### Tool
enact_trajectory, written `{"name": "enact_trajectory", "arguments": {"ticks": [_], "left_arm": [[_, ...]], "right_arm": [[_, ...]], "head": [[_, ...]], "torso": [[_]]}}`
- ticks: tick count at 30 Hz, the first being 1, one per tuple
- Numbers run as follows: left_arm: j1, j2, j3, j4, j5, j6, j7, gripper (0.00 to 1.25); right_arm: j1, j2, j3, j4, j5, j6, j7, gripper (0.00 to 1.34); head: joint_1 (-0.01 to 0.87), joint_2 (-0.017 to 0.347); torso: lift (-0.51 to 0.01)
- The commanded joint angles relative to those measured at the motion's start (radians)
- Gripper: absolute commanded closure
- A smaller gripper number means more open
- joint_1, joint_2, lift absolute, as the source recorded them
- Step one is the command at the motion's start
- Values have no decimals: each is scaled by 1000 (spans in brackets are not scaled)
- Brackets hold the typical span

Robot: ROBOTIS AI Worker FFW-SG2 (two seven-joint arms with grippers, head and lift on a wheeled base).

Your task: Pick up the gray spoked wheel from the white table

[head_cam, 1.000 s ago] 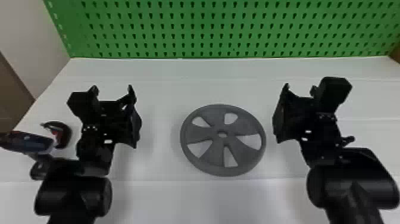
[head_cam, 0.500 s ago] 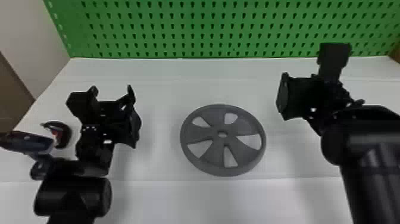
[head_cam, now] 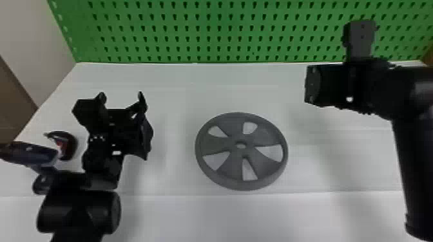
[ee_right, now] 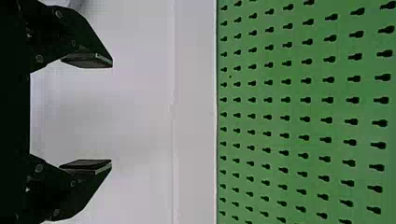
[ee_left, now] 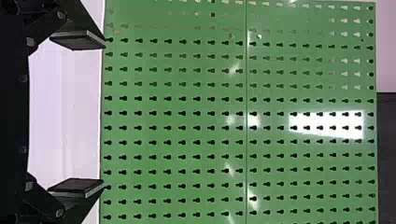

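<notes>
Workshop or robotics lab, one bench station: green pegboard [head_cam: 214,22], upright along the table's far edge, slotted in regular rows, with a panel seam and glossy light reflections in the left wrist view; white table [head_cam: 174,222], broad, flat, plain; robot arms, black, two, left [head_cam: 80,212] and right [head_cam: 415,161], over the bench; dark tool-like item [head_cam: 32,154], one, at the table's left, possibly a hand tool, too blurred to name; pale wall [head_cam: 25,29], plain, beyond the table's left side.

The wheel [head_cam: 212,144] is gray, table [head_cam: 180,218] white, pegboard [head_cam: 226,33] green with dark keyhole rows.
</notes>
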Motion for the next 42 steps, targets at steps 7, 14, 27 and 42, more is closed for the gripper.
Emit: {"name": "enact_trajectory", "arguments": {"ticks": [7,14,27,42], "left_arm": [[0,13,-9,0,-6,6,1,225],[0,33,-21,0,0,14,1,225],[0,47,-30,0,5,25,1,225],[5,56,-36,0,5,36,1,225]], "right_arm": [[-156,-75,39,155,-143,195,0,495],[-242,-94,51,302,-217,300,0,495],[-343,-111,159,506,-266,339,0,495],[-435,-166,312,699,-440,339,0,495]], "head": [[770,44],[770,44],[770,44],[770,44]], "torso": [[-98],[-98],[-98],[-98]]}}
